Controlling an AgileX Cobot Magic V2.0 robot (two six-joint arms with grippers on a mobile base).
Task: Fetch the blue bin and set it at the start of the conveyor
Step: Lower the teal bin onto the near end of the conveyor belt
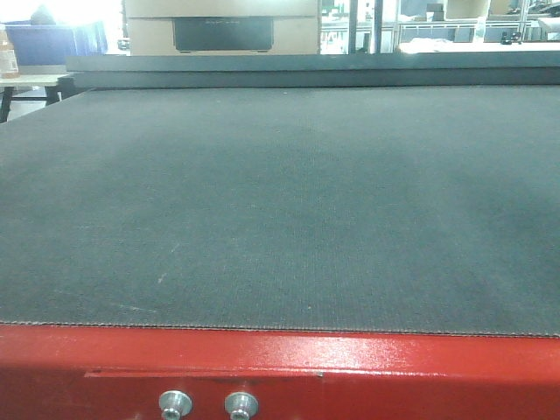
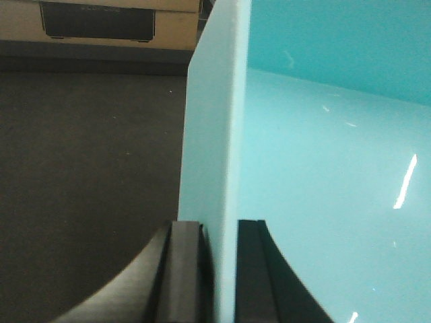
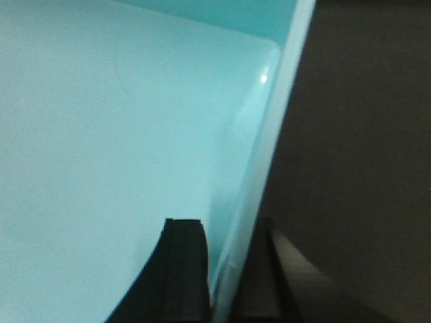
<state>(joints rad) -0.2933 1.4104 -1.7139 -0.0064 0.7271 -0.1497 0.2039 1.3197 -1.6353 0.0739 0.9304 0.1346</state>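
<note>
Front view: the conveyor start (image 1: 280,201) spreads as a dark grey belt behind a red frame (image 1: 280,367) with two silver bolts (image 1: 175,404). A cardboard box (image 1: 223,26) stands beyond it.

Left wrist view: the left claw (image 2: 219,269) is narrowed onto a wall of the blue bin (image 2: 209,134), one finger outside and one inside, with the belt alongside.

Right wrist view: the right claw (image 3: 225,282) pinches another wall the same way. The bin does not rest on the belt.
</note>
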